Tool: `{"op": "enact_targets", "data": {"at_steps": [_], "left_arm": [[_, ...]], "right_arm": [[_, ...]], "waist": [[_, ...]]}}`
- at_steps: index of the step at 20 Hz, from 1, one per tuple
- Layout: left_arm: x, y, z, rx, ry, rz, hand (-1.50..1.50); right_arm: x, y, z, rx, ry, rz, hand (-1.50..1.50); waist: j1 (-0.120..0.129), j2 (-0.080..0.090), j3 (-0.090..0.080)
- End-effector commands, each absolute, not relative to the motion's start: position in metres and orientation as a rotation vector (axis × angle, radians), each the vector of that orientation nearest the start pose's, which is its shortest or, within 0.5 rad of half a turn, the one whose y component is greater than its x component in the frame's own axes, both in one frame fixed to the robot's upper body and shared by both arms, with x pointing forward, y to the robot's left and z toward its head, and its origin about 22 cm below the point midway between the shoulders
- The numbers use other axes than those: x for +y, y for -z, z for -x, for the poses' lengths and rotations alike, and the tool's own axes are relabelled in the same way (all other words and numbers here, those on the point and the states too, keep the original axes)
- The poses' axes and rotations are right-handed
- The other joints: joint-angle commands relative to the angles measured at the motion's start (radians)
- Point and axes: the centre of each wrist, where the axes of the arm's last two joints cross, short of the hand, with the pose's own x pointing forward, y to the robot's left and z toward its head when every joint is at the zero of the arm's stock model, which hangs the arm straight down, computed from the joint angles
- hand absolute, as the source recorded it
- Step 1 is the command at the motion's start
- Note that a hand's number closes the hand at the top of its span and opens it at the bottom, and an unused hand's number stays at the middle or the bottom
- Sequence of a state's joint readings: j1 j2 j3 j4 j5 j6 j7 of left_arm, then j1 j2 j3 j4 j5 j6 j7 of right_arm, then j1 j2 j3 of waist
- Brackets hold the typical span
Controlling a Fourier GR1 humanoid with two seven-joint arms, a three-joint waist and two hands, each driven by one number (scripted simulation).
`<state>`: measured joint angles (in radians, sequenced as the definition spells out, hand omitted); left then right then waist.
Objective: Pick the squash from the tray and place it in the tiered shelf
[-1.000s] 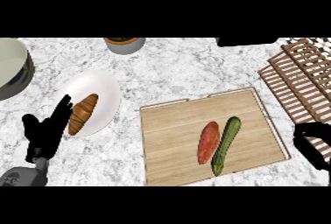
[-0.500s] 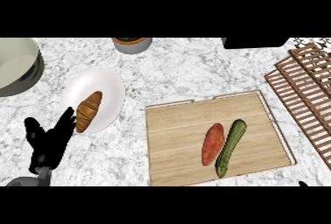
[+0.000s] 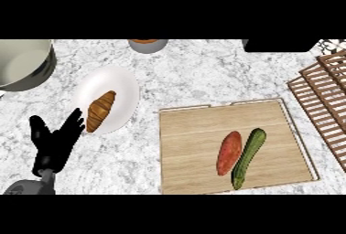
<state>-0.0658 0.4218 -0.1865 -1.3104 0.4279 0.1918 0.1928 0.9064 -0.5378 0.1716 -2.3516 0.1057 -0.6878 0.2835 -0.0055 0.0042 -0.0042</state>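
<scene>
Fingers (image 3: 73, 122) of the left hand (image 3: 54, 144) are standing straight and spread, holding nothing, resting at the lower left beside the white plate (image 3: 125, 87); the right hand is showing nowhere. Green squash (image 3: 248, 157) is lying on the wooden tray (image 3: 196, 137), apparently touching the reddish vegetable (image 3: 229, 152) along its left side. Reaching in from the right and closing along the squash's free flank would likely be keeping its neighbour undisturbed. A croissant (image 3: 100, 111) is sitting on the plate. The tiered shelf (image 3: 324, 100) is waiting at the right edge, nothing visibly on its slats.
</scene>
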Motion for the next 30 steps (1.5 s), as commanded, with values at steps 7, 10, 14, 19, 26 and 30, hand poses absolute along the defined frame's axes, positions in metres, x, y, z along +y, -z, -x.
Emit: {"op": "enact_targets", "data": {"at_steps": [7, 10, 14, 19, 26, 30], "left_arm": [[0.290, 0.019, -0.267, -1.150, -0.019, -0.066, 0.00], [0.285, 0.021, -0.257, -1.145, 0.001, -0.069, 0.00], [0.274, 0.023, -0.264, -1.126, 0.011, -0.068, 0.00], [0.282, 0.011, -0.264, -1.132, 0.026, -0.075, 0.00], [0.288, 0.017, -0.264, -1.120, -0.015, -0.071, 0.00], [0.279, 0.034, -0.249, -1.118, -0.013, -0.065, 0.00]], "right_arm": [[-0.272, -0.133, -0.072, -1.016, 0.136, 0.849, -1.50], [-0.283, -0.132, -0.086, -0.914, 0.122, 0.911, -1.50], [-0.279, -0.133, -0.112, -0.840, 0.100, 0.904, -1.50], [-0.264, -0.127, -0.131, -0.727, 0.001, 0.876, -1.50], [-0.242, -0.100, -0.159, -0.633, -0.037, 0.874, -1.50], [-0.232, -0.087, -0.174, -0.630, -0.029, 0.911, -1.50]], "waist": [[0.045, 0.017, -0.003], [0.061, 0.015, -0.003], [0.059, 0.015, -0.002], [0.063, 0.008, -0.001], [0.042, 0.003, 0.000], [0.041, 0.002, 0.000]]}}
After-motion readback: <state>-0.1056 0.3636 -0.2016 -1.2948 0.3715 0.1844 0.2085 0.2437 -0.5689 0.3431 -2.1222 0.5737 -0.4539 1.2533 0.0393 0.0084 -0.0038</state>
